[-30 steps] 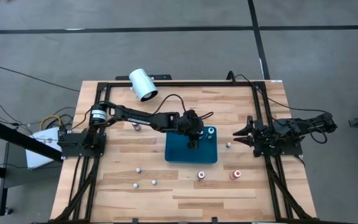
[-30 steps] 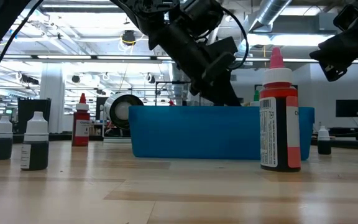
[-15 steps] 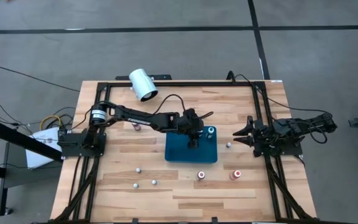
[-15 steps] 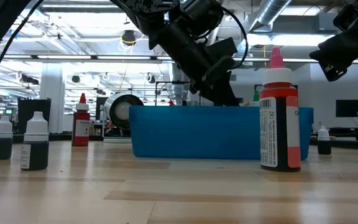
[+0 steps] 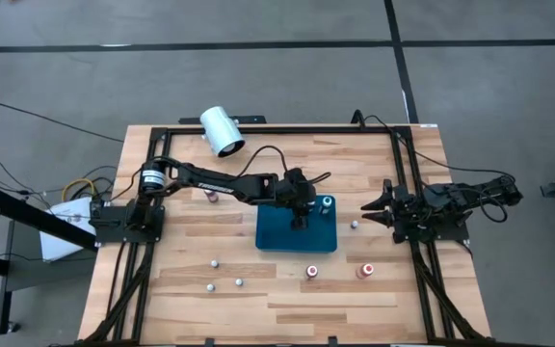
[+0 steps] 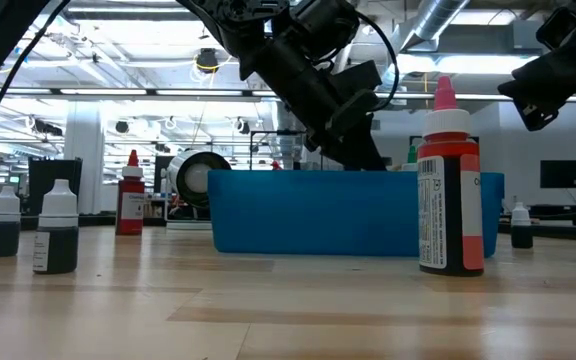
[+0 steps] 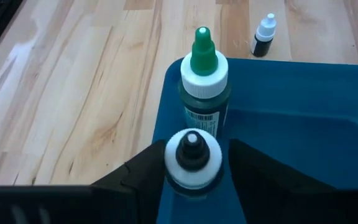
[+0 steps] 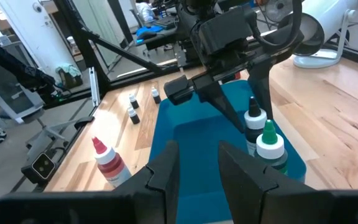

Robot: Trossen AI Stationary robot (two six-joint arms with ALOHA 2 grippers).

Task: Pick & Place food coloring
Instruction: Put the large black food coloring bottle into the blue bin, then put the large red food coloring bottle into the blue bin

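Note:
A blue tray (image 5: 270, 241) sits mid-table. A green-tipped food coloring bottle (image 7: 202, 81) stands upright in it. Beside it stands a second bottle (image 7: 192, 160) with a white cap and a dark tip, also on its base in the tray. My left gripper (image 7: 197, 143) reaches into the tray (image 7: 291, 124) and is open around this second bottle. My right gripper (image 5: 372, 209) waits open near the table's right edge, touching nothing. Other small bottles stand on the table, among them red ones (image 5: 365, 271) (image 5: 311, 272) and a dark one (image 5: 355, 225). My left gripper has the white-capped bottle between its two fingers, just at its white cap (image 7: 211, 163). The fingers (image 8: 229, 115) slant down into the tray from the table's left. The bottle stands upright; the tray wall hides its base.
A large white cylinder (image 5: 222, 131) lies at the table's far edge. Small bottles stand near the front edge (image 5: 214, 262) (image 5: 206, 286) (image 5: 239, 282) and one near the left arm (image 5: 212, 196). A black frame (image 5: 258, 129) borders the table. In the low view a red bottle (image 6: 451, 180) stands close.

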